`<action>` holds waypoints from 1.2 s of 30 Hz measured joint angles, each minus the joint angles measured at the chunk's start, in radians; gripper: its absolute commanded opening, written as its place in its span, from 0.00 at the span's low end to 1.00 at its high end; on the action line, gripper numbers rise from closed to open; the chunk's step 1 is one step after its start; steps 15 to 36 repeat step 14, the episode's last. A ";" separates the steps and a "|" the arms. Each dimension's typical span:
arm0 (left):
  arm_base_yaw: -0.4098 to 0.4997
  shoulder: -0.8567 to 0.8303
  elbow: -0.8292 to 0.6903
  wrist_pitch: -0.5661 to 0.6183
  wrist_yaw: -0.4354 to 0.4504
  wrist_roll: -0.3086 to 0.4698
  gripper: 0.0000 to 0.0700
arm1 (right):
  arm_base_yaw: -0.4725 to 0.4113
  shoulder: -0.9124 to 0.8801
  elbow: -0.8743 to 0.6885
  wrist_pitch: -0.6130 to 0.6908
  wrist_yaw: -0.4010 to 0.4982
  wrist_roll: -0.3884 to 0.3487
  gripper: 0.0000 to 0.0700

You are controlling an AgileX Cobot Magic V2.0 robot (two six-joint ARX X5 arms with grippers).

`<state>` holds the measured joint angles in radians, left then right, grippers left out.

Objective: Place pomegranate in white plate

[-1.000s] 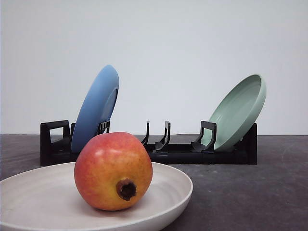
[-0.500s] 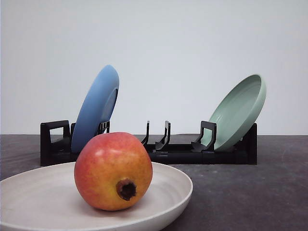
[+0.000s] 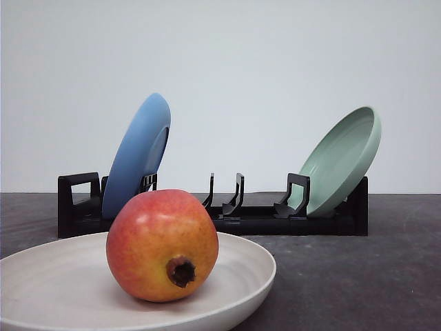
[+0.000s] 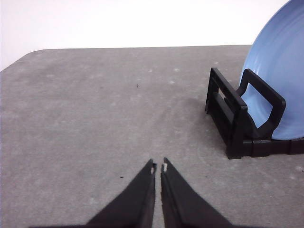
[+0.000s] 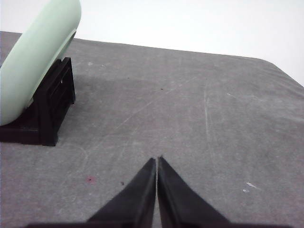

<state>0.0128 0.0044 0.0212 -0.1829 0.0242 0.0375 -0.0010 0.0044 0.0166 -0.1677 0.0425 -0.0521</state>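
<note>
The red and orange-yellow pomegranate [image 3: 162, 245] rests inside the white plate [image 3: 251, 265] at the near left of the front view, its dark calyx nub facing the camera. In the left wrist view my left gripper [image 4: 158, 166] is shut with nothing between its fingers, hovering over bare grey table beside the rack's blue-plate end. Over bare table near the green plate's end of the rack, my right gripper [image 5: 156, 160] is likewise shut and holds nothing.
A black dish rack [image 3: 255, 219] stands across the table behind the white plate. A blue plate [image 3: 138, 155] leans in its left end and a pale green plate [image 3: 342, 158] in its right end. Grey tabletop [image 5: 190, 114] spreads around both grippers.
</note>
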 measured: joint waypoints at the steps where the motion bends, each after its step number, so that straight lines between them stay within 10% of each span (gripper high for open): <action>1: 0.000 0.000 0.000 0.000 0.000 0.000 0.00 | 0.000 0.000 0.000 0.000 0.000 0.000 0.00; 36: 0.000 0.000 0.000 0.000 0.000 0.000 0.00 | 0.000 0.000 0.000 0.000 0.000 0.000 0.00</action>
